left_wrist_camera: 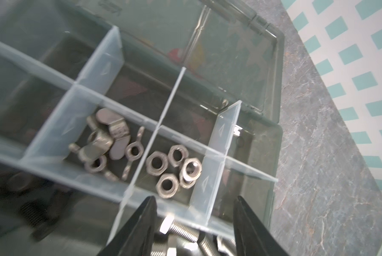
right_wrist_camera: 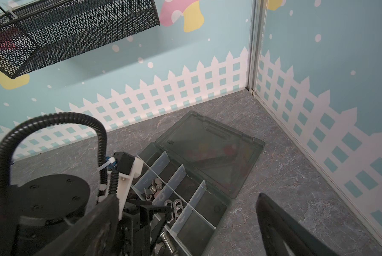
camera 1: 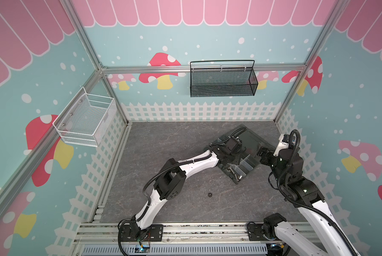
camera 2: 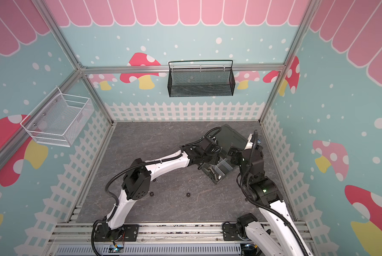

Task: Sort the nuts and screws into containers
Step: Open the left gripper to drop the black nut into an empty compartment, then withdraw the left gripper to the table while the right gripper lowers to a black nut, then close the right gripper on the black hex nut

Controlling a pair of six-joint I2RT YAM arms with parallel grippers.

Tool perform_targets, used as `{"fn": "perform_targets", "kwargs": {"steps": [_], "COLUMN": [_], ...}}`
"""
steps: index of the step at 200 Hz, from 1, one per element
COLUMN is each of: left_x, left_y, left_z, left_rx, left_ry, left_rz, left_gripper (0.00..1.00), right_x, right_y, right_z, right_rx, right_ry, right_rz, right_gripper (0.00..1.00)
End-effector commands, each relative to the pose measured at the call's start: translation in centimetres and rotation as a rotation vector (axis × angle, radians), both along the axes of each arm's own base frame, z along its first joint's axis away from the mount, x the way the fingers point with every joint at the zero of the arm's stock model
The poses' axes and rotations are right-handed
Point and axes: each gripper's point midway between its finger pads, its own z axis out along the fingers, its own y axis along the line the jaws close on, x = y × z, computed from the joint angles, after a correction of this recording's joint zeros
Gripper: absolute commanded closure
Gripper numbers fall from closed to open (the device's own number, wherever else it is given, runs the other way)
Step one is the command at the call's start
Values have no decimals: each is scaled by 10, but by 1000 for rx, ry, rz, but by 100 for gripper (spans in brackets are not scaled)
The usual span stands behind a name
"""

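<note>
The dark grey organizer box [camera 1: 250, 137] lies open at the table's right, its containers split by clear dividers [left_wrist_camera: 225, 137]. My left gripper [left_wrist_camera: 195, 200] hangs open over the near corner compartment with nothing between its fingers. Silver screws [left_wrist_camera: 181, 230] lie in that compartment below it. Several silver nuts [left_wrist_camera: 173, 166] fill the compartment beyond, and wing nuts sit in the one beside it. My right gripper [right_wrist_camera: 187, 197] stands wide open and empty beside the box's right edge [camera 1: 262, 153]. Loose black nuts [camera 1: 210, 194] [camera 2: 151, 194] lie on the table.
The box's lid [right_wrist_camera: 207, 150] lies flat towards the back right corner, close to the right wall. A black mesh basket [camera 1: 222, 81] hangs on the back wall and a white wire basket [camera 1: 85, 119] on the left wall. Grey marbled table [camera 1: 163, 155].
</note>
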Motion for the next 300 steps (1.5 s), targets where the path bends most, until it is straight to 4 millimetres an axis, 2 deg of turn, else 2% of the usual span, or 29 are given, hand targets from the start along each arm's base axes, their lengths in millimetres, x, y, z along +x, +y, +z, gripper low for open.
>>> {"fn": "perform_targets", "kwargs": {"steps": [1, 39, 65, 92, 128, 163, 176, 194, 221, 240, 276, 300], "left_x": [1, -17, -32, -43, -56, -67, -73, -80, -88, -94, -99, -99], "left_y": [28, 88, 134, 188, 257, 325, 348, 375, 403, 415, 423, 424], "left_z": [48, 57, 55, 48, 35, 26, 21, 15, 5, 0, -3, -4], "left_rx": [-30, -43, -44, -19, -27, -28, -47, -87, -136, -170, -201, -199], "left_ry": [-85, -107, -124, -136, -121, -132, -134, -128, -103, -83, -80, -75], "left_rz": [76, 195, 299, 423, 582, 774, 853, 941, 1024, 1066, 1093, 1092], "left_gripper": [38, 19, 1, 0, 0, 0, 0, 1, 2, 2, 3, 3], "right_x": [2, 10, 23, 32, 26, 2, -10, -29, -57, -74, -96, -101], "right_y": [2, 17, 39, 70, 121, 164, 177, 195, 215, 227, 243, 250], "right_z": [11, 3, -19, -57, -108, -163, -181, -201, -228, -244, -267, -279], "right_rx": [7, 19, 49, 72, 7, -44, -57, -73, -117, -155, -199, -238], "right_ry": [-30, 8, 90, 200, 374, 575, 643, 730, 849, 923, 1014, 1050], "right_rz": [11, 80, 164, 247, 333, 447, 488, 551, 630, 680, 761, 790], "right_gripper": [3, 2, 3, 3, 3, 3, 0, 5, 15, 20, 27, 33]}}
